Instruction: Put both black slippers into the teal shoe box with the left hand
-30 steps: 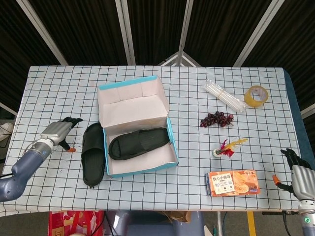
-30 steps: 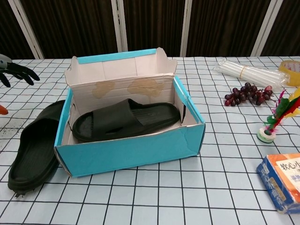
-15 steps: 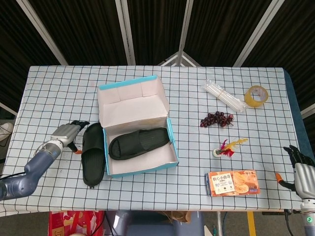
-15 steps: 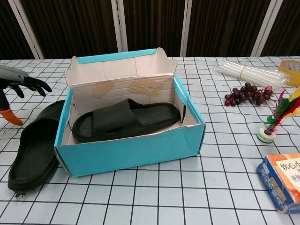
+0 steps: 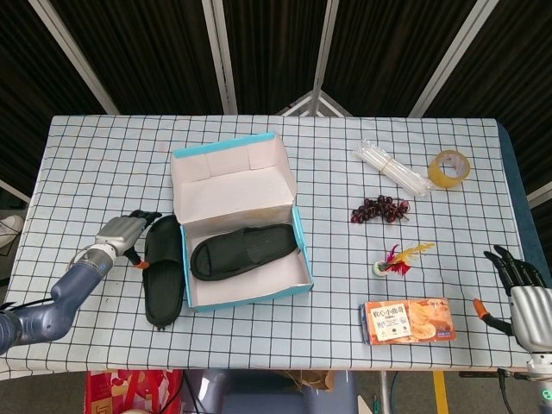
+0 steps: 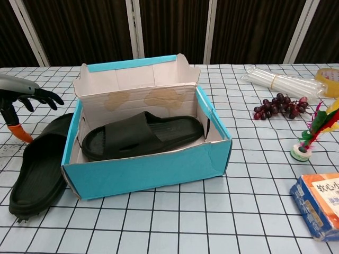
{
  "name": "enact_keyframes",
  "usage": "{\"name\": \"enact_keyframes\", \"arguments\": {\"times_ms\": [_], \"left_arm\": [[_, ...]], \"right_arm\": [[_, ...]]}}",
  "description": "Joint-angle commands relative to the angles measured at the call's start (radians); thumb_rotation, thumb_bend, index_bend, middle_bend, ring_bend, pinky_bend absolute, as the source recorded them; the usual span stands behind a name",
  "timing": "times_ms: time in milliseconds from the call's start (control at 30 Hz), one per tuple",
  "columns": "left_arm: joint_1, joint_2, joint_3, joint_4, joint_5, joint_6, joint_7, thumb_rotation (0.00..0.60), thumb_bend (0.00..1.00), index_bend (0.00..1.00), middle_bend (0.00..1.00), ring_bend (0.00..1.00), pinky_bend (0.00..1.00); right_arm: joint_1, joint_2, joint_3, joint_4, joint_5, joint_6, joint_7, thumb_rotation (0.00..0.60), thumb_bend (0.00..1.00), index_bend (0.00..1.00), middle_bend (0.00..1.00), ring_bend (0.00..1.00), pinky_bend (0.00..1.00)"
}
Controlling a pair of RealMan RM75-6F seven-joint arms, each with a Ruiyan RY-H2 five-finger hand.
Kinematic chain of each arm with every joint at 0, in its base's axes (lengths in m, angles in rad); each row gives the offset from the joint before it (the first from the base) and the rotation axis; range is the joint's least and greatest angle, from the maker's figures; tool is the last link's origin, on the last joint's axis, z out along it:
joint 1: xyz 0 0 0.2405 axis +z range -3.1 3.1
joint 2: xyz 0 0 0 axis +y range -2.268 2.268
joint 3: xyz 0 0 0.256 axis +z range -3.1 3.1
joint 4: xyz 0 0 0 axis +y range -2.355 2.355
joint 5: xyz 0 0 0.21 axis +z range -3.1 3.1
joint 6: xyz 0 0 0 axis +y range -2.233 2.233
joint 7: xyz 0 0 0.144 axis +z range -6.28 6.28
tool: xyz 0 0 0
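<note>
The teal shoe box (image 5: 297, 222) (image 6: 143, 174) stands open at the table's middle, its lid flap up at the back. One black slipper (image 5: 244, 251) (image 6: 140, 135) lies inside it. The other black slipper (image 5: 162, 269) (image 6: 39, 166) lies on the table against the box's left side. My left hand (image 5: 128, 233) (image 6: 25, 92) hovers open just left of that slipper's far end, fingers spread toward it, holding nothing. My right hand (image 5: 520, 289) is open at the table's right front edge, far from the box, seen only in the head view.
A snack box (image 5: 408, 321) (image 6: 320, 203), a feather shuttlecock (image 5: 398, 259) (image 6: 312, 132), grapes (image 5: 380, 209) (image 6: 278, 107), a clear tube bundle (image 5: 393, 167) (image 6: 280, 83) and a tape roll (image 5: 449, 167) lie right of the shoe box.
My left hand has moved right toward the slipper on the table and now sits beside its far end. My right hand has shifted slightly at the table's edge.
</note>
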Motion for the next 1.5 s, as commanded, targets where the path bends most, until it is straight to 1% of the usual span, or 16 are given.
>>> {"name": "enact_keyframes", "arguments": {"times_ms": [33,133,400,633,933,1233,1333,1467,1500], "left_arm": [[-0.004,-0.005,0.004,0.004,-0.005,-0.003,-0.001,0.6,0.13,0.07,0.08,0.0,0.14],[-0.008,-0.011,0.005,0.009,-0.006,-0.002,-0.004,0.6,0.13,0.07,0.09,0.0,0.14],[-0.015,-0.033,0.005,0.019,0.01,0.0,-0.011,0.6,0.13,0.08,0.18,0.0,0.14],[-0.024,-0.049,-0.001,0.018,0.012,0.013,-0.012,0.6,0.13,0.09,0.18,0.0,0.14],[-0.044,-0.048,0.012,-0.009,-0.005,0.03,0.014,0.6,0.13,0.09,0.15,0.0,0.14],[-0.051,-0.066,0.022,0.0,-0.02,0.045,0.028,0.6,0.13,0.09,0.21,0.0,0.14],[-0.053,-0.072,0.024,0.001,-0.022,0.05,0.033,0.6,0.18,0.13,0.25,0.0,0.14],[-0.05,-0.077,0.019,-0.001,-0.011,0.074,0.036,0.6,0.3,0.29,0.34,0.02,0.14],[-0.048,-0.077,0.017,-0.003,-0.008,0.083,0.035,0.6,0.32,0.31,0.36,0.02,0.14]], "right_arm": [[-0.001,0.003,-0.003,-0.003,-0.002,0.002,-0.004,0.6,0.31,0.15,0.11,0.18,0.17],[0.0,0.007,-0.002,-0.009,0.004,-0.003,-0.005,0.6,0.31,0.15,0.11,0.18,0.17],[0.001,0.013,0.003,-0.019,0.021,-0.01,-0.012,0.6,0.31,0.15,0.11,0.18,0.17],[0.003,0.018,0.004,-0.023,0.029,-0.016,-0.012,0.6,0.31,0.15,0.11,0.18,0.17],[0.002,0.028,0.004,-0.031,0.036,-0.021,-0.012,0.6,0.31,0.15,0.11,0.18,0.17],[0.001,0.032,0.005,-0.037,0.042,-0.021,-0.014,0.6,0.31,0.15,0.11,0.18,0.17],[0.002,0.032,0.006,-0.038,0.045,-0.023,-0.015,0.6,0.31,0.15,0.11,0.18,0.17],[0.003,0.033,0.007,-0.04,0.046,-0.025,-0.016,0.6,0.31,0.15,0.11,0.18,0.17],[0.003,0.033,0.006,-0.04,0.046,-0.025,-0.016,0.6,0.31,0.15,0.11,0.18,0.17]]}}
